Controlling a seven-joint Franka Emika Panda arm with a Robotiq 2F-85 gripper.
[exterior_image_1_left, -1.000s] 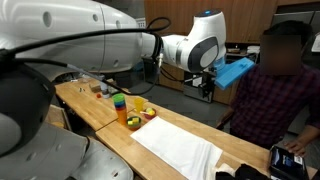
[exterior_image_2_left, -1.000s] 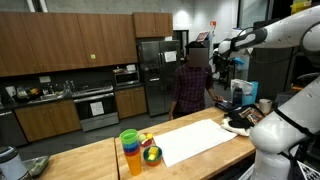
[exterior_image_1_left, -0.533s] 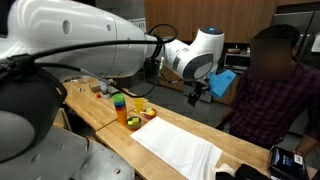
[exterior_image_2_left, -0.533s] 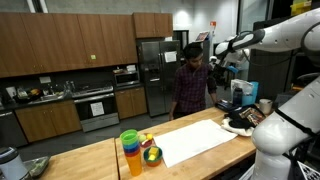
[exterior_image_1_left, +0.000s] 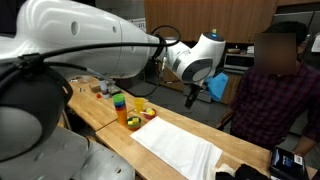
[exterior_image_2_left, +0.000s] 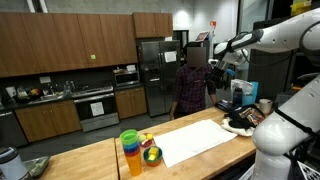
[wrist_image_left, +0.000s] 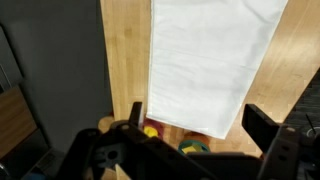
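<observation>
while the arm (exterior_image_1_left: 110, 45) reaches high above the white cloth (wrist_image_left: 210, 60), fingers (wrist_image_left: 265, 128) spread wide — empty

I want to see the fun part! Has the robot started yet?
Barely. Done: the white cloth lies spread flat on the counter. In hand: nothing; the tool hangs open and empty high above it. Left: the stacked cups and the bowl beside the cloth sit untouched.

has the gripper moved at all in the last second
Yes. In an exterior view the gripper has dropped lower and shifted sideways toward the stacked cups, which stayed put.
</observation>
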